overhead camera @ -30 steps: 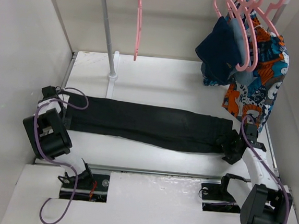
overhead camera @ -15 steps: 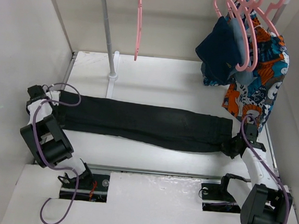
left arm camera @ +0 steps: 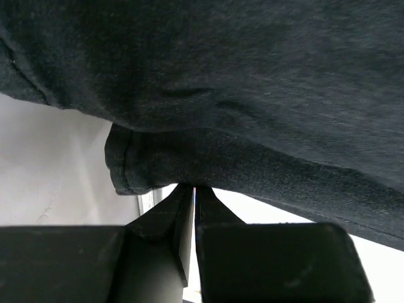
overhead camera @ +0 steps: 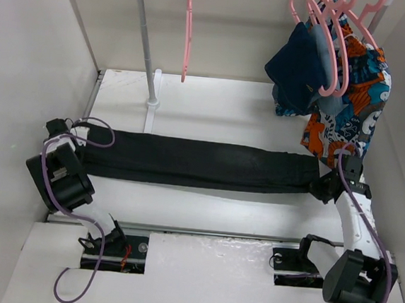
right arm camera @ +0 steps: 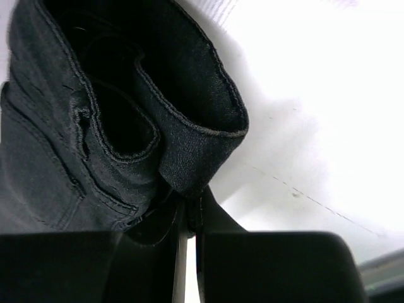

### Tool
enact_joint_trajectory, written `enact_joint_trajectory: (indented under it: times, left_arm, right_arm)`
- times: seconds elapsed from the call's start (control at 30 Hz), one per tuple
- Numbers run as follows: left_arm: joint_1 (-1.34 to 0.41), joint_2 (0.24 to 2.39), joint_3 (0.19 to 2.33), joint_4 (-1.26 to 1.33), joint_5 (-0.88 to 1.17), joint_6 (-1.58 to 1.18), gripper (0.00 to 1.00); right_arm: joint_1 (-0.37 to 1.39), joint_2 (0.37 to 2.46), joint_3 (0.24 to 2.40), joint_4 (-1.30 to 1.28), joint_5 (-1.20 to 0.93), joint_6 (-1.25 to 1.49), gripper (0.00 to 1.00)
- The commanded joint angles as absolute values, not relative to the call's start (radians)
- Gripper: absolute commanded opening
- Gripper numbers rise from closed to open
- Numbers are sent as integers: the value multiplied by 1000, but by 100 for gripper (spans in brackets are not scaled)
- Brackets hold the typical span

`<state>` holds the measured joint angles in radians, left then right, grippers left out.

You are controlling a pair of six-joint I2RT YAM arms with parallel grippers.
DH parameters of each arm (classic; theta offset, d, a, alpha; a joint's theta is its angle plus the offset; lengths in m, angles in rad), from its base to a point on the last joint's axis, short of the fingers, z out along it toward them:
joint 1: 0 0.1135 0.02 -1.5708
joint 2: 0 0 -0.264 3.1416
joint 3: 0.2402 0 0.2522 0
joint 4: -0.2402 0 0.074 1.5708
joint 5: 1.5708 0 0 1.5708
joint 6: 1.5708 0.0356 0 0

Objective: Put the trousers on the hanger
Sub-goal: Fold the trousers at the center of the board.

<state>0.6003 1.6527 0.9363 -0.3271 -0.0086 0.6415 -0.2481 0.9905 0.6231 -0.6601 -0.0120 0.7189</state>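
The black trousers point(overhead camera: 201, 163) lie stretched in a straight band across the white table point(overhead camera: 214, 103). My left gripper point(overhead camera: 80, 149) is shut on their left end, pinching the fabric just beside a leg hem point(left arm camera: 126, 170); the left wrist view has the jaws point(left arm camera: 194, 190) pressed together under the cloth point(left arm camera: 265, 95). At the waist end, my right gripper point(overhead camera: 321, 187) is shut on the trousers too. In the right wrist view its jaws point(right arm camera: 189, 203) nip the folded waistband point(right arm camera: 189, 151). The single pink hanger point(overhead camera: 187, 30) hangs edge-on from the rail, behind the trousers and apart from both grippers.
A grey rack pole point(overhead camera: 145, 44) stands on a white base at back left. Bunched pink hangers point(overhead camera: 327, 28) at back right carry a navy garment point(overhead camera: 298, 68) and an orange-blue patterned cloth point(overhead camera: 348, 107), which hangs close above my right arm. White walls close in both sides.
Both grippers have shut on the trousers' ends. The right one has drawn its end right and back, the left has shifted slightly, and the wavy trousers are now pulled straight.
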Motion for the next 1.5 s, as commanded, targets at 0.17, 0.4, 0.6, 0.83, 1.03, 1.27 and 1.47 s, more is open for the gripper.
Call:
enact_joint_trajectory:
  times: [0.17,0.4,0.6,0.83,1.03,1.27,1.47]
  left_arm:
    - [620,1403,965,-436,-192,785,0]
    - [620,1472,923,-715,-208,830,45]
    - [629,1474,1060,-790,-141,747,85]
    - [629,1543,1189,-721,31,549,89]
    - [640,1626,1155,-632,20,459,91]
    - [640,1715,1112,-546,-11,422,84]
    - [640,1749,1094,-494,-2,422,9]
  right_arm:
    - [-319,908,747,-801,170,650,0]
    - [-348,873,699,-813,198,716,87]
    - [-348,873,837,-822,290,595,83]
    - [-310,956,735,-674,7,535,80]
    - [-253,1051,647,-578,-112,526,86]
    - [-202,1107,604,-525,-94,558,83]
    - [-202,1169,581,-485,-104,568,80]
